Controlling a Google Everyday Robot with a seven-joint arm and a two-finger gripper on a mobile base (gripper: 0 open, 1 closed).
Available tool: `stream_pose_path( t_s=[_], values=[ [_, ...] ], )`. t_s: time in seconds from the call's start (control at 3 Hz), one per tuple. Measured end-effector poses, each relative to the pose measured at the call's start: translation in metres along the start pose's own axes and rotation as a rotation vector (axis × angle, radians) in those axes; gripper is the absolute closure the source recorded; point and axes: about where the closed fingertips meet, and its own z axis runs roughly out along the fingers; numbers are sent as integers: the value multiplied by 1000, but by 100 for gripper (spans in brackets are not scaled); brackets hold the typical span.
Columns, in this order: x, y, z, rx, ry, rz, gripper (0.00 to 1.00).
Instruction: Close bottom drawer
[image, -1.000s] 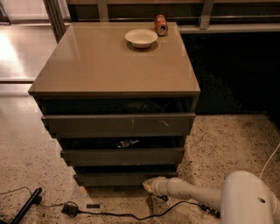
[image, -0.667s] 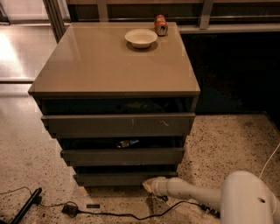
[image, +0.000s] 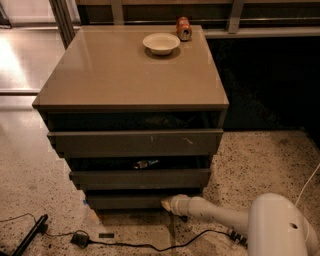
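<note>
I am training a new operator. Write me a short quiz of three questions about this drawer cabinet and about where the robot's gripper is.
1. True or false: the gripper is low down, by the front panel of the bottom drawer.
2. What stands on the cabinet top? A) a bowl and a can; B) two cups; C) a book.
3. Fill in: the black cable lies on the ___ in front of the cabinet.

Key: 1 true; 2 A; 3 floor.
</note>
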Motion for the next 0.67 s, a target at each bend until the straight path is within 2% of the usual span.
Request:
stream_pose_path(
  t_s=[0.33,0.67],
  values=[
    [0,0,0,0,0,0,100],
    [27,-2,-20,-7,50,20,100]
  ],
)
